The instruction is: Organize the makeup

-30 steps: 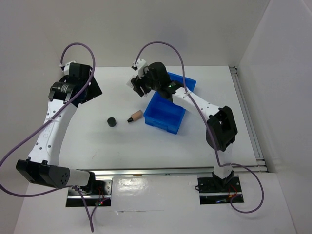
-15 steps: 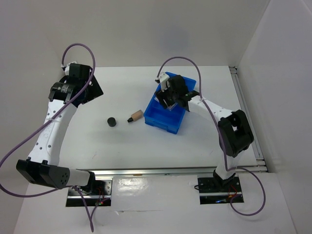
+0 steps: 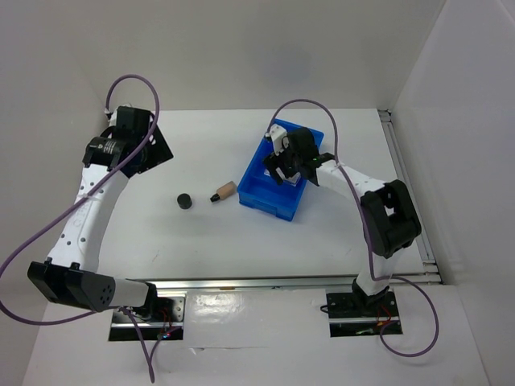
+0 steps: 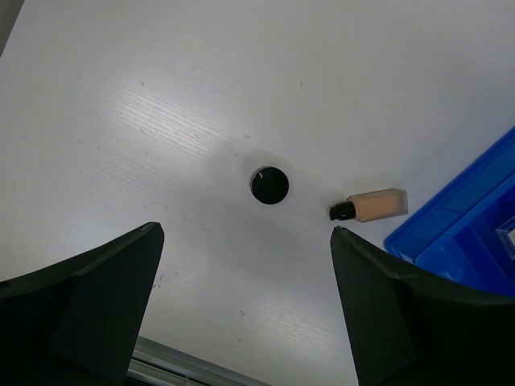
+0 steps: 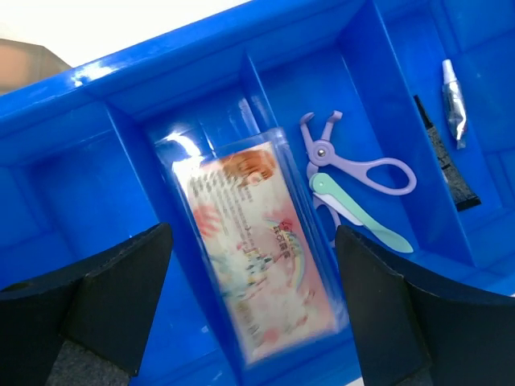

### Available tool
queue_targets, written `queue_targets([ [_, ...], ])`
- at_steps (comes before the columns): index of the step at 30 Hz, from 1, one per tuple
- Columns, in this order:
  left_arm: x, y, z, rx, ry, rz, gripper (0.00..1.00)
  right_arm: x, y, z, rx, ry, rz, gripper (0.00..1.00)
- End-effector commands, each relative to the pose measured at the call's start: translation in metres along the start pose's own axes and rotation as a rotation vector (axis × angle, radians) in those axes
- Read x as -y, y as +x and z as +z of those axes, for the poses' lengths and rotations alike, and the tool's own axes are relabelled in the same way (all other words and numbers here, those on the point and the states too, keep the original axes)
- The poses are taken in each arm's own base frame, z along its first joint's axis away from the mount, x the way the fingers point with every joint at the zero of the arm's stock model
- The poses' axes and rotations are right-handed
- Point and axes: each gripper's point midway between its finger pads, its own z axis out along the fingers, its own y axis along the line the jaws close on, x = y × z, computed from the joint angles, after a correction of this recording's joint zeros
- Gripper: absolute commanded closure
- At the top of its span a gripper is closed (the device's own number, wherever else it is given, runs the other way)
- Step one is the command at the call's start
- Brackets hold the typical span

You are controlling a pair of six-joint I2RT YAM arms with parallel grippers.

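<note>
One second on, right gripper (image 5: 251, 232) has swung over blue tray (image 5: 121, 72), fingers (image 5: 96, 305) apart, pinkish packet (image 5: 261, 249) beneath them.

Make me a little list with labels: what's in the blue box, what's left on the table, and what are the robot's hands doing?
Blue tray: pinkish packet in one compartment; purple loop tool and mint-green tool in the next; dark stick and silvery stick in a third
Table: black round pot and tan tube, apart, left of the tray
Left gripper: open, empty, raised away from the pot
Right gripper: open, over the packet
</note>
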Motion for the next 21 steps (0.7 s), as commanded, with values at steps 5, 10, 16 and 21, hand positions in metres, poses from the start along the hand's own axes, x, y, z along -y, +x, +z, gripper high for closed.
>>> queue_targets([
  [5, 0.004, -0.002, -0.001, 0.009, 0.031, -0.030, 0.01, 0.006, -0.034, -0.002, 0.081, 0.001, -0.003, 0.05],
  [10, 0.005, 0.000, 0.003, 0.001, 0.026, -0.018, 0.01, 0.009, -0.070, -0.021, 0.164, 0.024, 0.014, 0.04],
  [16, 0.008, 0.002, 0.002, -0.011, 0.044, -0.017, 0.01, -0.053, -0.136, -0.026, 0.251, -0.039, -0.041, 0.10],
  [21, 0.007, -0.002, 0.000, 0.001, 0.041, -0.021, 0.01, -0.118, -0.157, 0.006, 0.168, -0.167, 0.069, 0.14],
])
